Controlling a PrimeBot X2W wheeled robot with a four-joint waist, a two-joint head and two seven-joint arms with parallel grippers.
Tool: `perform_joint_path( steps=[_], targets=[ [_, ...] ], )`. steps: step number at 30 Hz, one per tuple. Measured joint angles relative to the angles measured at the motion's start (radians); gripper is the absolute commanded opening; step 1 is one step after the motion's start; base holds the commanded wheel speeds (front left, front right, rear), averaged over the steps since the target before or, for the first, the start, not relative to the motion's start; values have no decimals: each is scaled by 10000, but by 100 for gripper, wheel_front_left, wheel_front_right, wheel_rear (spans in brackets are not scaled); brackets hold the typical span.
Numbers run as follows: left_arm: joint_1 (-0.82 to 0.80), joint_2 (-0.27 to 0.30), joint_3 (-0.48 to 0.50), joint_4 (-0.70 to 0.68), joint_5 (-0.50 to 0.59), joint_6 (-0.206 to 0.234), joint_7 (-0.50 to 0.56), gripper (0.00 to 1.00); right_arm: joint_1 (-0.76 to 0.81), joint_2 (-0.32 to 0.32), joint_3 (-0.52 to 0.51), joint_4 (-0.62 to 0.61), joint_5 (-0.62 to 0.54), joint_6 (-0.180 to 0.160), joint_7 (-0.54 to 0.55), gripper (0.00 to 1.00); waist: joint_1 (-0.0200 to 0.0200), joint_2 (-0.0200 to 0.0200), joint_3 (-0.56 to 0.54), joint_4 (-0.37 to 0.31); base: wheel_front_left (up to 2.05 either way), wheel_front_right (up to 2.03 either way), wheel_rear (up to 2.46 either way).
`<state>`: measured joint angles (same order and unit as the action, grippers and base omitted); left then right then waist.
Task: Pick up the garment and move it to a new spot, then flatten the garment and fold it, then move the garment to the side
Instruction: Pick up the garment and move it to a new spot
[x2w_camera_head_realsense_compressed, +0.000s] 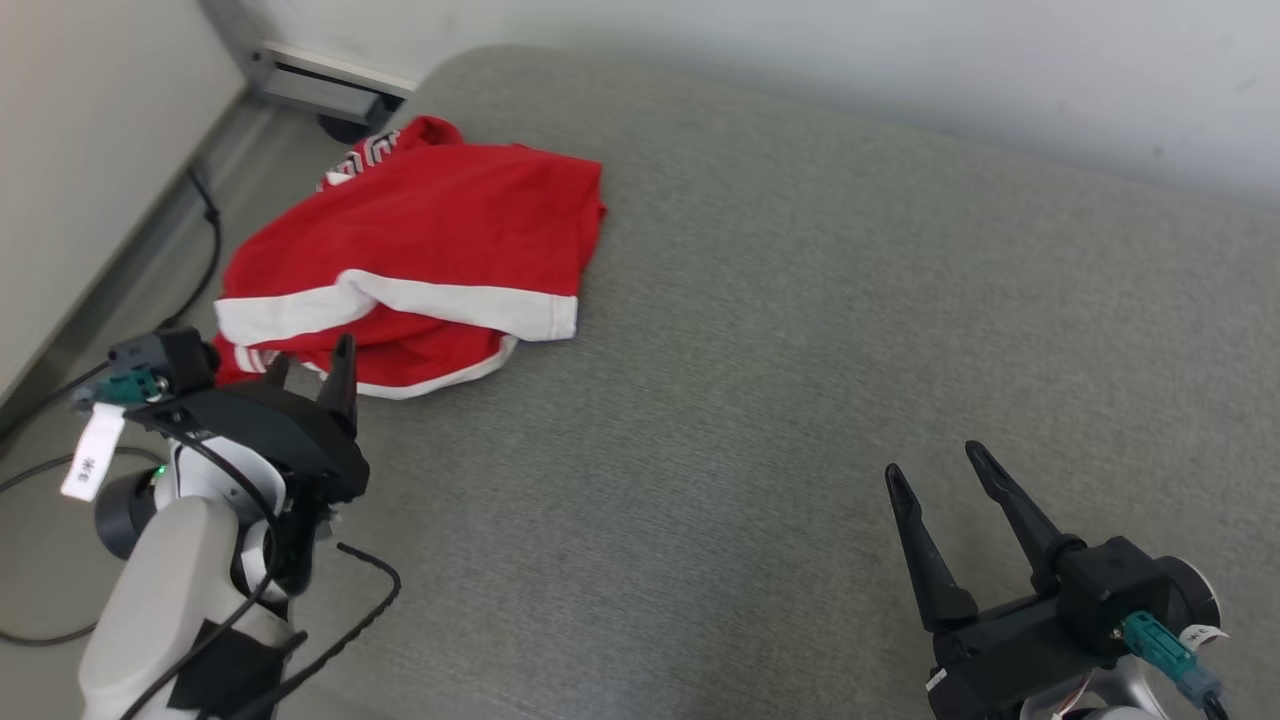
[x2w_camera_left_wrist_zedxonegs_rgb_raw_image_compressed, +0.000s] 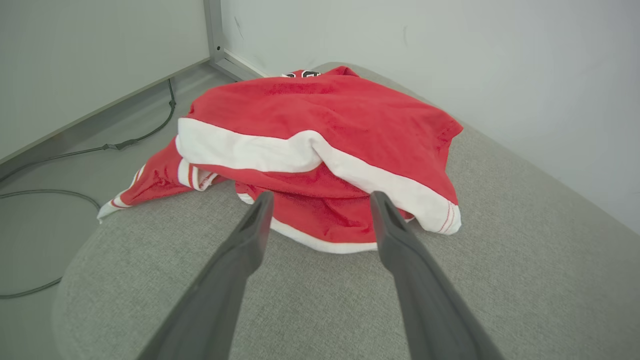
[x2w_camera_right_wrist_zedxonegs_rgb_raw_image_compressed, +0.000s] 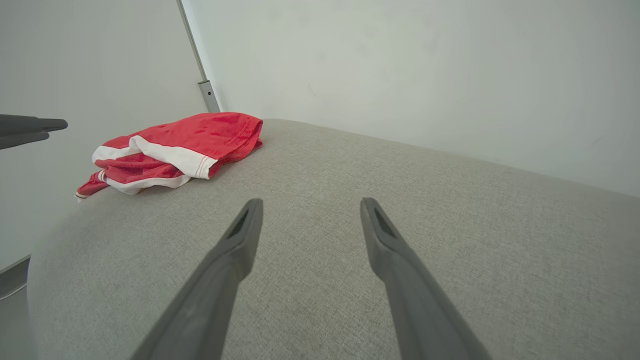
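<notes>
The garment (x2w_camera_head_realsense_compressed: 430, 235), red with white bands, carries black-and-white lettering (x2w_camera_head_realsense_compressed: 362, 155) at its far end, too folded to read. A white tag (x2w_camera_head_realsense_compressed: 92, 455) on the left wrist has marks too small to read. The garment lies crumpled at the far left corner of the grey fabric tabletop (x2w_camera_head_realsense_compressed: 800, 350), with a bit hanging over the left edge. Its long axis runs roughly along that edge, the printed end to the far corner and the white hems to the near side. The left gripper (x2w_camera_head_realsense_compressed: 311, 355) is at the near hem, fingers spread and empty. The right gripper (x2w_camera_head_realsense_compressed: 934, 460) is near the right edge, fingers also spread and empty. Cables (x2w_camera_head_realsense_compressed: 205, 215) lie on the floor (x2w_camera_head_realsense_compressed: 40, 560) to the left.
</notes>
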<state>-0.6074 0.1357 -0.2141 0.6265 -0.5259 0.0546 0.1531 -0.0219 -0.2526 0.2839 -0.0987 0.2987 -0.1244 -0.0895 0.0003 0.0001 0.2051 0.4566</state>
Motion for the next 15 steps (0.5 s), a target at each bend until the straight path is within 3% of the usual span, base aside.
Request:
perform_joint_path(
  steps=[15],
  targets=[
    [-1250, 435, 577, 894, -100, 339, 405, 100, 183, -410, -585, -2422, -717, -2, 1168, 100, -1, 0, 1693, -1696, 0, 0, 0]
  ],
)
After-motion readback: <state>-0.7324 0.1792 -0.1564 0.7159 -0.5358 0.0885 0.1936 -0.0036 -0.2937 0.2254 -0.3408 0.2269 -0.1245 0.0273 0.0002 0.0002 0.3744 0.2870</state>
